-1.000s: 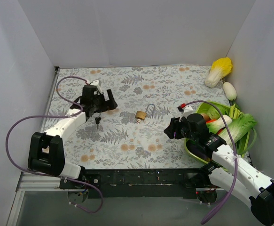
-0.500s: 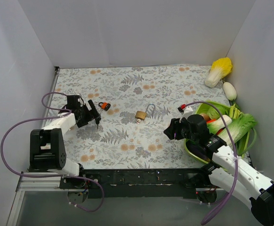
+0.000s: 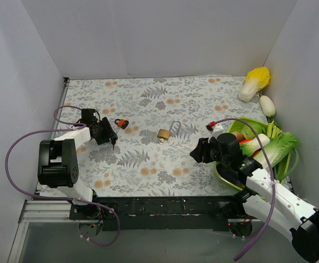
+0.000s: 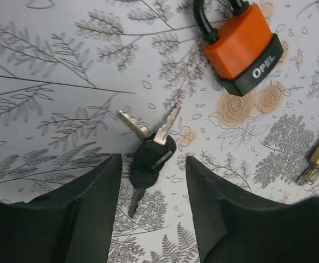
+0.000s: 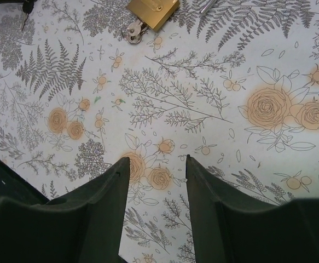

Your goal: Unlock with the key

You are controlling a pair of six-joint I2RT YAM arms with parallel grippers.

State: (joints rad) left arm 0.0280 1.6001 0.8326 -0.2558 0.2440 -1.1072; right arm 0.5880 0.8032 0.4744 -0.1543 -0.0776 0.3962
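Observation:
A bunch of keys with black heads [image 4: 151, 156] lies flat on the patterned cloth, seen in the top view as a small dark bunch of keys [image 3: 114, 142]. My left gripper [image 4: 152, 181] hovers low over it, jaws apart on either side of the key heads and touching nothing. An orange and black padlock [image 4: 241, 46] lies just beyond, also the orange padlock [image 3: 121, 123] from above. A brass padlock [image 3: 163, 133] with raised shackle rests mid-table, the same brass padlock [image 5: 151, 12] showing in the right wrist view. My right gripper [image 5: 156, 167] is open over bare cloth.
A green bowl [image 3: 222, 174] of vegetables stands at the right behind my right arm. A yellow cabbage [image 3: 255, 82] and a white radish [image 3: 267, 106] lie at the back right. White walls enclose three sides.
My left arm has drawn back toward the left and come down over the keys, uncovering the orange padlock, and its jaws have narrowed. The right arm has barely moved.

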